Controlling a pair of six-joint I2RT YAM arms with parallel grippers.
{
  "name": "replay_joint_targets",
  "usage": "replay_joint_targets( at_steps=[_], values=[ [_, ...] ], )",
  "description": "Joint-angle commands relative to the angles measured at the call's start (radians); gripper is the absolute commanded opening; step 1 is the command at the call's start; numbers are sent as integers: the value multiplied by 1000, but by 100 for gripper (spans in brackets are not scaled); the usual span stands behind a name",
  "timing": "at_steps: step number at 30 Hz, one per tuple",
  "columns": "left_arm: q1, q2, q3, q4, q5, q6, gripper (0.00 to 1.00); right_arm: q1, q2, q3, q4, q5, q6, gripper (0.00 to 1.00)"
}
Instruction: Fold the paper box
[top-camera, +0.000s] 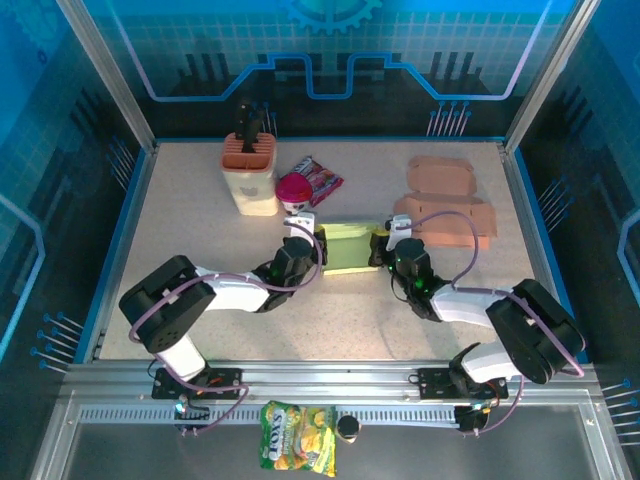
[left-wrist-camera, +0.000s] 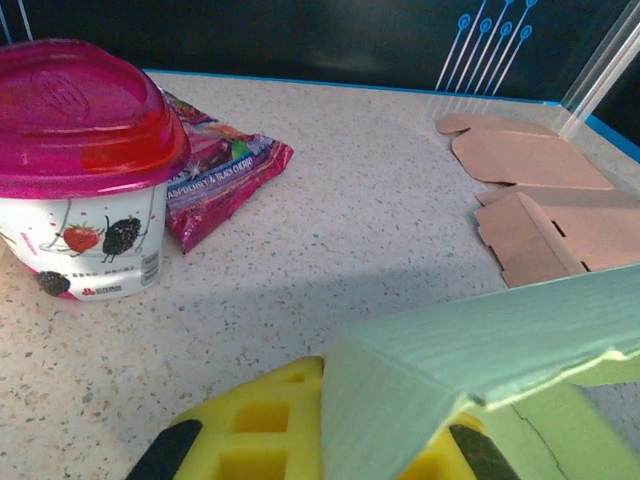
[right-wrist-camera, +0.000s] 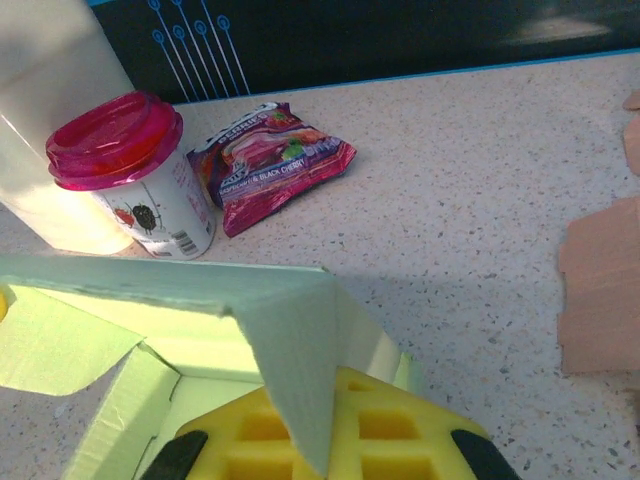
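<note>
Pale green paper box (top-camera: 350, 250) lies half-formed at the centre of the overhead frame, on the speckled beige table (top-camera: 200, 230), with an arm at each end. The left gripper (top-camera: 318, 243) meets its left end and the right gripper (top-camera: 383, 245) its right end. In each wrist view a green panel rises between the dark fingertips over the yellow padding. The pinch itself sits at the bottom edge of those frames, so it is hard to judge, but both sets of jaws look closed down on a wall of the box.

I'd expect the box to weigh next to nothing. It is thin card, fairly stiff across a flat panel but ready to hinge at every scored line, and likely to dent or tear at a corner if squeezed hard. The surface looks smooth, so it may slide on the table rather than fold when pushed. The safest hold seems to be low on a wall near a crease, not out at a loose flap tip.

Above it in the frame stand a pink-lidded white yoghurt cup (top-camera: 293, 190) and a magenta foil snack packet (top-camera: 322, 180). Flat brown cardboard blanks (top-camera: 450, 205) lie at the upper right.
</note>
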Motion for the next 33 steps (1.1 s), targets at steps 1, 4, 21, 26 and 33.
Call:
replay_joint_targets(
  at_steps=[1, 4, 21, 26, 33],
  values=[
    [-24, 30, 58, 148, 32, 49, 0, 32, -23, 9, 15, -38, -59, 0],
    [-24, 92, 39, 262, 40, 74, 0, 32, -8, 15, 14, -47, -80, 0],
    [-50, 200, -63, 461, 24, 90, 0, 34, -93, 56, -249, -77, -40, 18],
    [-63, 217, -80, 496, -11, 80, 0, 34, -134, 67, -336, -101, -22, 25],
    [-83, 209, -70, 484, -64, 111, 0, 34, -234, 126, -611, -170, 46, 54]
  ],
)
